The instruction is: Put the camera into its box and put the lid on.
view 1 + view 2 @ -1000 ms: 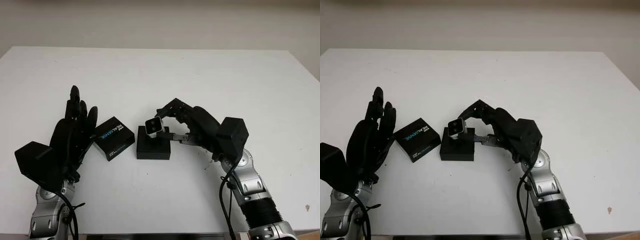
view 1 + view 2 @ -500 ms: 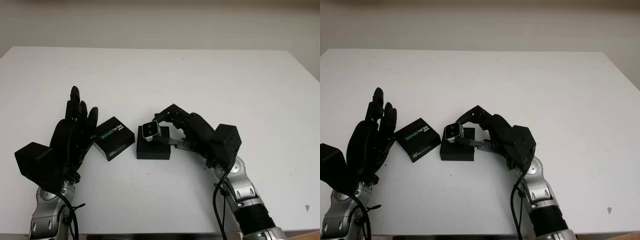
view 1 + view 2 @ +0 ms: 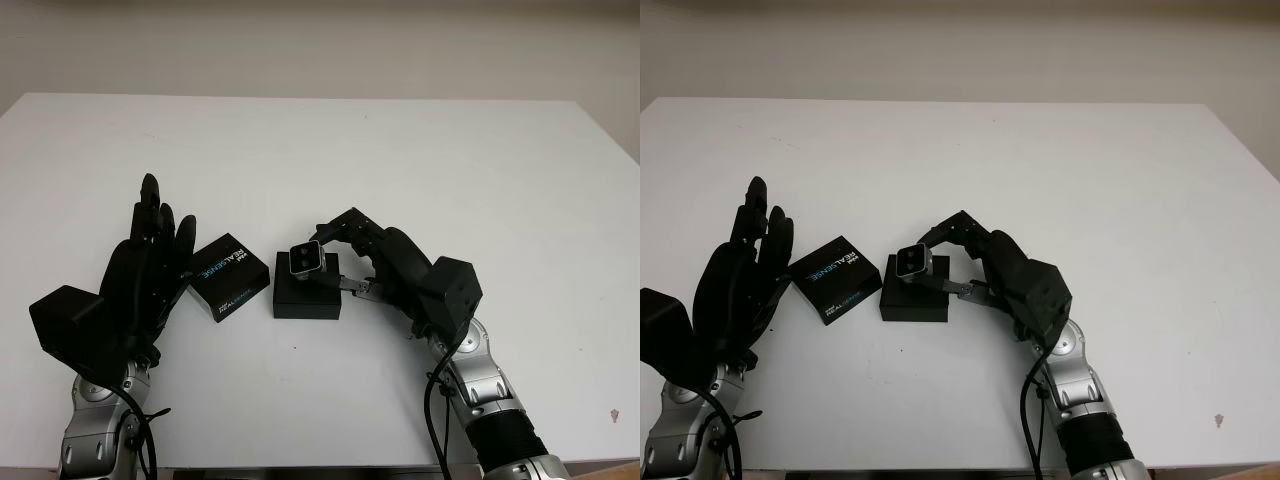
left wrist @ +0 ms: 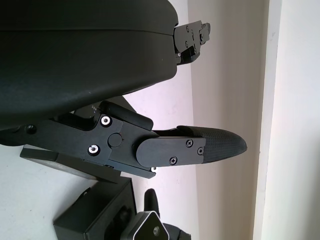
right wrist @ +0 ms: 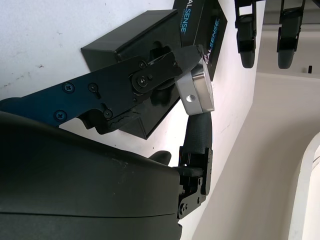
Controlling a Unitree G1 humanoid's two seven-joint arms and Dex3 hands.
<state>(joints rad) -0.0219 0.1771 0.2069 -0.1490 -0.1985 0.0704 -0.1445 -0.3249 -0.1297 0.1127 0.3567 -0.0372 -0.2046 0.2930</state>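
My right hand (image 3: 335, 262) is shut on the small silver camera (image 3: 305, 259), holding it tilted just above the far edge of the open black box (image 3: 307, 294) in the middle of the white table. The right wrist view has the camera (image 5: 196, 93) pinched between the fingers (image 5: 125, 80) over the box (image 5: 132, 40). The black lid (image 3: 229, 276) with blue lettering lies flat just left of the box. My left hand (image 3: 152, 255) is open beside the lid's left edge, raised over the table.
The white table (image 3: 330, 150) stretches wide behind and to the right of the box. Its front edge runs close below both arms.
My right hand has lowered the camera slightly closer to the box. The left hand and the lid have stayed where they were.
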